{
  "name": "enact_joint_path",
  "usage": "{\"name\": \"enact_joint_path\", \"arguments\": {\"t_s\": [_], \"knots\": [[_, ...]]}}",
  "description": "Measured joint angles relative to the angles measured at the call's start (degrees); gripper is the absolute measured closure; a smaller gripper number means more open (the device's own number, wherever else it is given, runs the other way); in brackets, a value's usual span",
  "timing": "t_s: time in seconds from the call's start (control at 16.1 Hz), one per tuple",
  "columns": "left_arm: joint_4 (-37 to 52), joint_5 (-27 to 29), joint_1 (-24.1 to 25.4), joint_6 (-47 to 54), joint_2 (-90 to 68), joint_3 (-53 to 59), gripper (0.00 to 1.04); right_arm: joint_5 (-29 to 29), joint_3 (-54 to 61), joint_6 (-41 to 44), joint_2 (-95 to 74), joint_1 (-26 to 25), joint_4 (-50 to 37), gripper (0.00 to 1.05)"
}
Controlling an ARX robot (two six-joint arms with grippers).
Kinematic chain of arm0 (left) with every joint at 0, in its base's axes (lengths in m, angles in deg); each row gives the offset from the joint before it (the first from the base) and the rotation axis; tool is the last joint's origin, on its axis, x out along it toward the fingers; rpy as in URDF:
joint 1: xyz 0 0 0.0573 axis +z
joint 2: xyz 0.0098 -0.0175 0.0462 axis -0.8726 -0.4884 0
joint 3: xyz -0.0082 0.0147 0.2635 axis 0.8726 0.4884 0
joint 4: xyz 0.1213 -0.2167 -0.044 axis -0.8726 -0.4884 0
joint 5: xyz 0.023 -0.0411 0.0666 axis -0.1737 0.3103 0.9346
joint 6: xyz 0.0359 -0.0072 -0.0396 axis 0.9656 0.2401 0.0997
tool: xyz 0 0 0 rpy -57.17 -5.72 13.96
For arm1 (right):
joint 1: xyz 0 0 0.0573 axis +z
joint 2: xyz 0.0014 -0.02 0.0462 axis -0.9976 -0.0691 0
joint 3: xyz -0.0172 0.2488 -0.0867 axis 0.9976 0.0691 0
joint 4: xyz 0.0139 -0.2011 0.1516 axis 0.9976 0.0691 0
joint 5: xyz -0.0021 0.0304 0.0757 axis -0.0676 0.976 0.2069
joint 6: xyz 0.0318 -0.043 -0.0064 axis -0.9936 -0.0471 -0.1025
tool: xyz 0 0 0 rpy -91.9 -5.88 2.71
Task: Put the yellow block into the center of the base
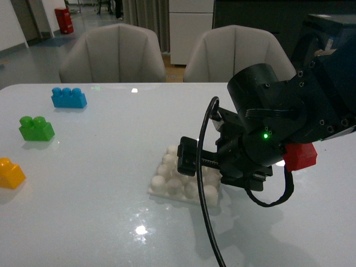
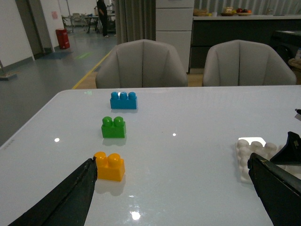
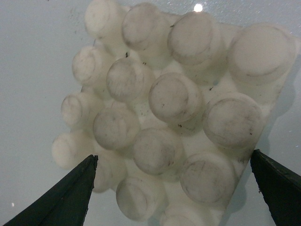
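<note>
The yellow block (image 1: 10, 173) sits on the table's left side; in the left wrist view (image 2: 109, 166) it lies just ahead of one finger. My left gripper (image 2: 171, 162) is open and empty, low over the table, with the block near its one finger and the base (image 2: 248, 153) near the other. The white studded base (image 1: 169, 182) lies mid-table, partly covered by my right arm (image 1: 261, 130). My right gripper (image 3: 174, 155) is open and empty, pointing down close above the base (image 3: 174, 103), jaws spread about as wide as the base.
A green two-stud brick (image 1: 36, 128) (image 2: 114, 127) and a blue three-stud brick (image 1: 68, 97) (image 2: 123, 100) stand in a line beyond the yellow block. A red part (image 1: 300, 156) shows on my right arm. Two chairs (image 1: 114, 53) stand behind the table.
</note>
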Motion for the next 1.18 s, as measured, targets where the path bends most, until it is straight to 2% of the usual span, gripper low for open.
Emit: {"name": "enact_joint_path", "arguments": {"t_s": [0.37, 0.68, 0.81, 0.87, 0.93, 0.99, 1.06, 1.18], "knots": [[0.00, 0.02, 0.00, 0.02, 0.00, 0.00, 0.07, 1.57, 5.27, -3.04, 4.50, -1.92, -0.87, 0.06], [0.00, 0.00, 0.00, 0.02, 0.00, 0.00, 0.07, 1.86, 10.27, -6.32, 21.00, -14.38, -5.79, 0.06], [0.00, 0.00, 0.00, 0.02, 0.00, 0.00, 0.07, -1.22, 17.07, -7.54, 33.68, -18.51, -10.86, 0.06], [0.00, 0.00, 0.00, 0.02, 0.00, 0.00, 0.07, -3.58, 21.05, -7.10, 41.13, -18.62, -15.30, 0.07], [0.00, 0.00, 0.00, 0.00, 0.00, 0.00, 0.07, -10.73, 27.32, -1.09, 47.21, -17.79, -27.67, 0.17], [0.00, 0.02, 0.00, 0.00, 0.00, 0.00, 0.07, -15.76, 34.32, 6.60, 54.34, -16.70, -34.47, 0.28], [0.00, 0.00, 0.00, 0.02, 0.00, 0.00, 0.07, -18.29, 41.35, 13.62, 61.75, -15.76, -36.24, 0.39], [0.00, 0.00, 0.00, 0.02, 0.00, 0.00, 0.07, -18.91, 51.54, 19.80, 70.47, -15.74, -39.39, 0.56]]}}
